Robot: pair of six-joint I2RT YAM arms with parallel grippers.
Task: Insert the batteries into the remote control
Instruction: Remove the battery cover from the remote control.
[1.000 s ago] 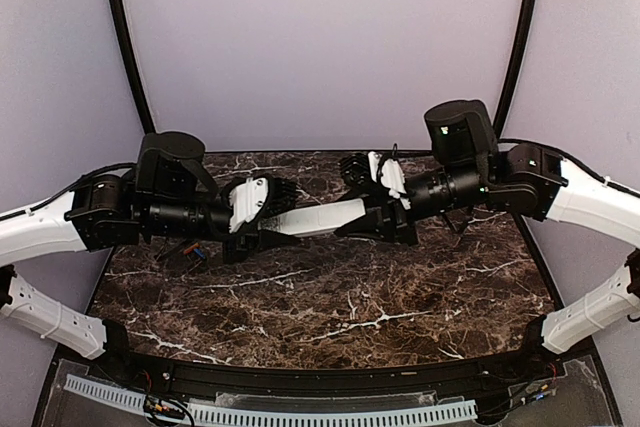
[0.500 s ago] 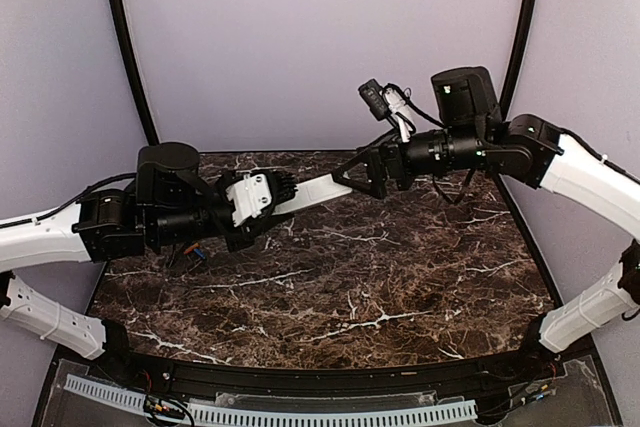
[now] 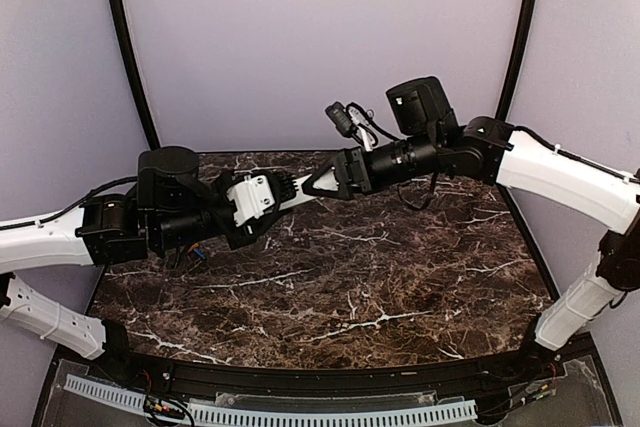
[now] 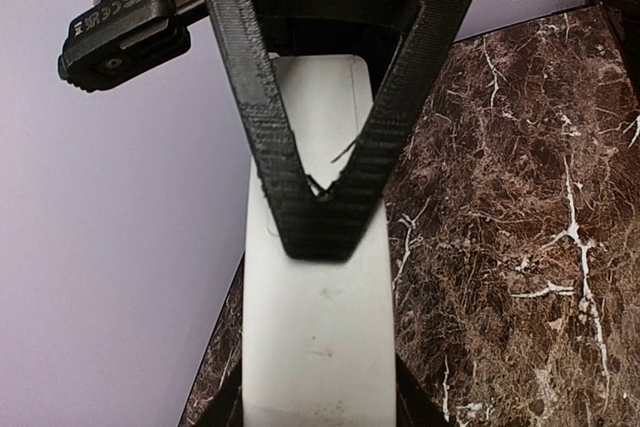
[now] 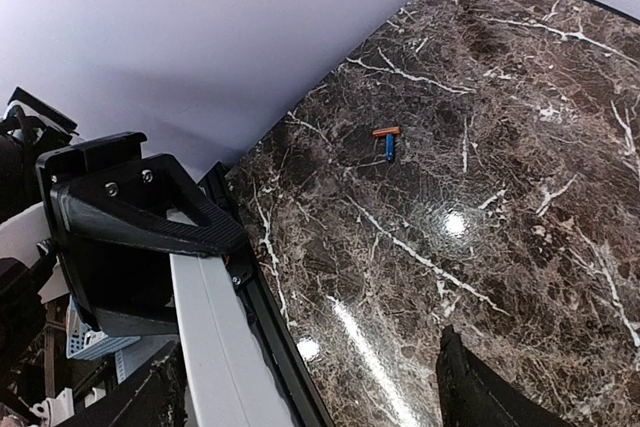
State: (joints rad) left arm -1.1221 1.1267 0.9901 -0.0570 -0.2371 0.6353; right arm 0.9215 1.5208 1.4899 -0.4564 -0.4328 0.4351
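Since a second ago the right arm (image 3: 540, 162) has swung across toward the left, and its pincer has let go of the remote's far end and come in close to the other pincer.

Over on the left, the left arm (image 3: 110, 227) reaches out high over the tabletop (image 3: 350, 287) with its wrist turned inward. The left pincer (image 3: 283, 193) is pinching the remote control (image 4: 318, 327) by one end, holding it up in the air so that it slants upward to the right. Beneath that arm the batteries (image 5: 386, 139), one orange and one blue, lie touching each other on the marble, well apart from the remote.

So the loading itself looks not yet begun to me: neither cell is in the remote, and both are left to be picked up and seated. Only a plain white face of the remote shows, and I cannot tell from where I stand whether the battery recess is uncovered.

On the right, the right arm is raised, elbow high, its forearm pointing left and slightly down. The right pincer (image 3: 315, 185) is spread wide, one finger lying across the remote's free end and the other standing well clear, gripping nothing that I can see.
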